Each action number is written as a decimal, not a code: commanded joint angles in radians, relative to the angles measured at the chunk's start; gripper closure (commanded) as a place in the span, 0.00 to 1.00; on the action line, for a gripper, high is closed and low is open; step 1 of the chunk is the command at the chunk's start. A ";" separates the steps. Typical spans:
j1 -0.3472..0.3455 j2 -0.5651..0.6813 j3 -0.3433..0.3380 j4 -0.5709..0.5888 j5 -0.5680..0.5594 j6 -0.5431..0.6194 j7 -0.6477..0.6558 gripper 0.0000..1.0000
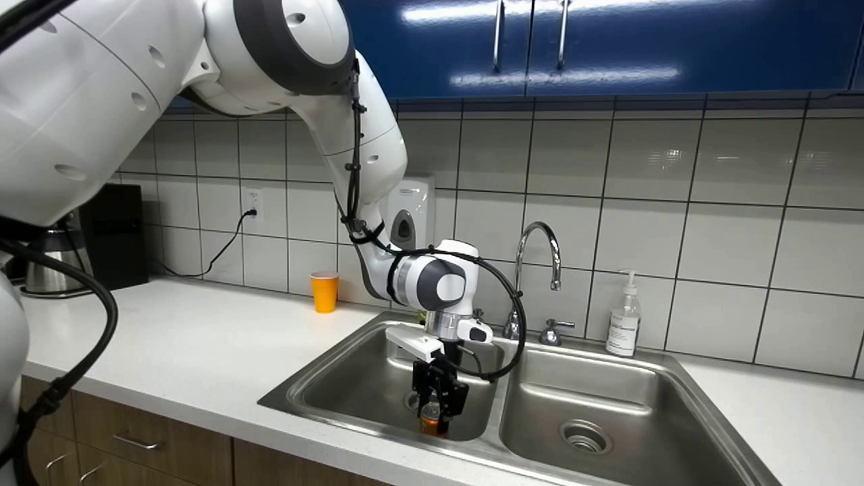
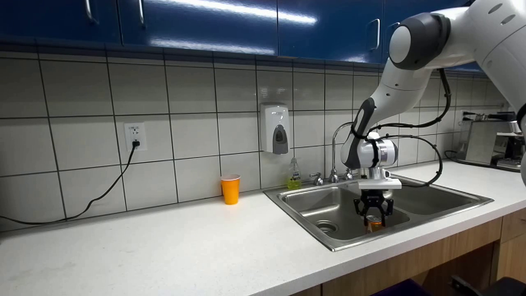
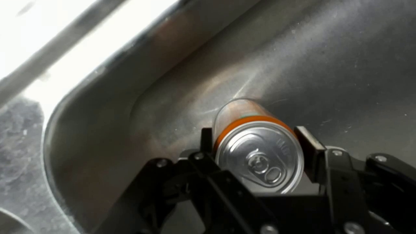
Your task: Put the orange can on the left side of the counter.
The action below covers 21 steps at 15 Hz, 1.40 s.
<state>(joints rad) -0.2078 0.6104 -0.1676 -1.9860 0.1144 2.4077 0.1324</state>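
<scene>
The orange can (image 1: 429, 425) stands upright inside a basin of the stainless steel sink (image 1: 337, 424), by the front wall; it also shows in an exterior view (image 2: 374, 226). In the wrist view its silvery lid with pull tab (image 3: 260, 159) faces the camera, with an orange band below. My gripper (image 2: 374, 220) points down into the basin with one finger on each side of the can; in the wrist view both fingers (image 3: 256, 143) meet its sides near the top. I cannot tell whether the can's base touches the basin floor. The white counter (image 2: 185, 246) surrounds the sink.
A bright orange cup (image 2: 230, 190) stands on the counter by the tiled wall. A faucet (image 1: 536, 250), a sanitizer bottle (image 1: 624, 320) and a dish soap bottle (image 2: 294, 176) stand behind the sink. The basin rim and divider (image 1: 503, 405) rise around the gripper. A coffee maker (image 1: 57, 263) stands far left.
</scene>
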 commanded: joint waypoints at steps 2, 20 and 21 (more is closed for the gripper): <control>0.004 -0.056 0.025 -0.017 0.009 -0.039 -0.028 0.62; 0.206 -0.511 0.099 -0.195 -0.110 -0.327 0.014 0.62; 0.219 -0.529 0.113 -0.196 -0.116 -0.342 0.013 0.62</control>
<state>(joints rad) -0.0137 0.1800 -0.0918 -2.1470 0.0344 2.1295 0.1305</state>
